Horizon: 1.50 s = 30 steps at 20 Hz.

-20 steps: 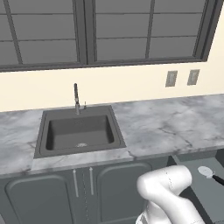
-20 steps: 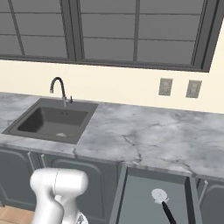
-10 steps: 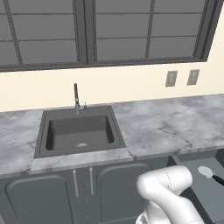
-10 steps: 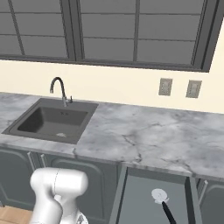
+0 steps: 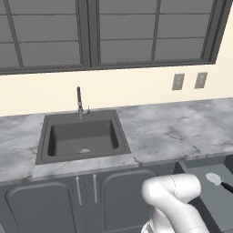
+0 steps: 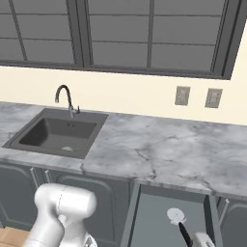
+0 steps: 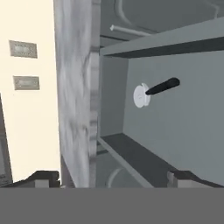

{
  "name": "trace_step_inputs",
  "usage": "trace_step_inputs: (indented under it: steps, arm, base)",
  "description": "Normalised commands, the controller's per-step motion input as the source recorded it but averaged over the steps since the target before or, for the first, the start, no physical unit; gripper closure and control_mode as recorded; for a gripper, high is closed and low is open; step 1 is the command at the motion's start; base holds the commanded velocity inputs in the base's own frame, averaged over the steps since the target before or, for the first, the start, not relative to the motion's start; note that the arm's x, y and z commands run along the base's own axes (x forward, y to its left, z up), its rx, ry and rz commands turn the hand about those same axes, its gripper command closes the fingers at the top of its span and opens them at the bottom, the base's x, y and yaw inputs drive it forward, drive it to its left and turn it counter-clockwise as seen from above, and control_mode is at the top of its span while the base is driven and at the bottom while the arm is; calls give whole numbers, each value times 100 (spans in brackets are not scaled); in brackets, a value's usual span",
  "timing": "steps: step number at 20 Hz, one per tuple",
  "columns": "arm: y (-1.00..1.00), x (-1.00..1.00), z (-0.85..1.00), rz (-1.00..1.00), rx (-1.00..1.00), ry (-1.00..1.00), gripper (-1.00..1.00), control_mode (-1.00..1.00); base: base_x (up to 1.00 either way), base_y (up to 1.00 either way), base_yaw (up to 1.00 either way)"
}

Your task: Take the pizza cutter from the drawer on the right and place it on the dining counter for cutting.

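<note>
Hand view looks down into the open drawer, where the pizza cutter lies flat on the grey floor, its pale round wheel toward the back wall and its black handle pointing away from it. The gripper hangs above the drawer with its two dark fingertips spread wide apart, one in front of the cream wall and the other over the drawer's inside; nothing is between them and they are well clear of the cutter.

Right base view shows the drawer pulled out below the worktop, right of the sink, with the cutter near its back. In the left base view the cutter sits at the far right, in the drawer, beside the white arm.
</note>
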Motion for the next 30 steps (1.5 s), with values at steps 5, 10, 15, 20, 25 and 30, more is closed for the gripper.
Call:
trace_step_inputs:
  steps: [5, 10, 15, 20, 25, 30]
  arm:
    - [60, 100, 0, 13, -6, 27, -100, -100]
    - [1, 97, 0, 15, 0, 21, -100, -100]
    - [-21, 67, 0, 16, -9, 20, -100, -100]
    - [-33, 28, -7, 25, -22, 22, -100, -100]
    - [-38, 18, -28, 31, -24, 25, -100, -100]
    - [-24, 24, -71, 42, -21, 19, -100, -100]
  base:
    - [0, 0, 0]
    - [0, 0, 0]
    - [0, 0, 0]
    - [0, 0, 0]
    - [0, 0, 0]
    - [0, 0, 0]
